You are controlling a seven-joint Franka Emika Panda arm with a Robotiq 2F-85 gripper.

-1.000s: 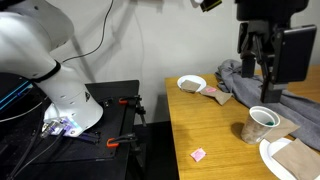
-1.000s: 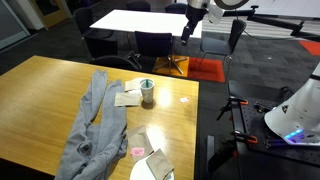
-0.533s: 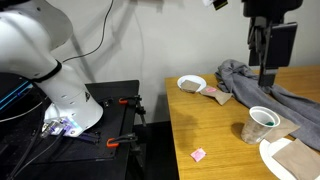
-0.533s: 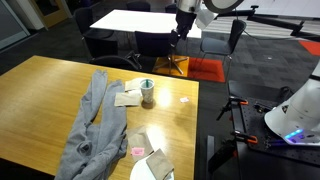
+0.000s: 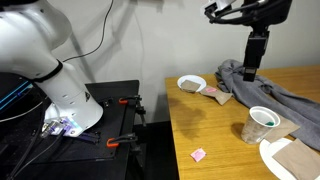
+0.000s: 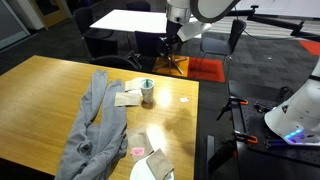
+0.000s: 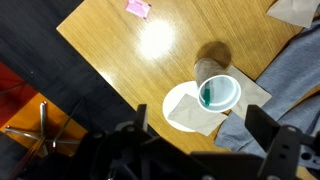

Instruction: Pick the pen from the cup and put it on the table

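The whitish cup [image 5: 260, 125] stands upright on the light-brown wooden table [image 5: 215, 135]; it also shows in an exterior view [image 6: 147, 92] and in the wrist view [image 7: 218, 93]. The green pen [image 7: 207, 96] leans inside the cup, seen from above. My gripper [image 5: 250, 70] hangs high above the table, well above and away from the cup, also in an exterior view [image 6: 166, 45]. In the wrist view its fingers [image 7: 200, 135] stand wide apart with nothing between them.
A grey cloth [image 6: 92, 125] lies across the table. Two white plates with brown napkins [image 5: 285, 155], a napkin beside the cup [image 7: 190, 110] and a pink scrap [image 5: 198, 154] lie there. A black workbench with red clamps [image 5: 115, 120] stands beside the table.
The arm has swung and the gripper has moved closer to the cup, toward the far side of the table. The cup and pen have not moved.
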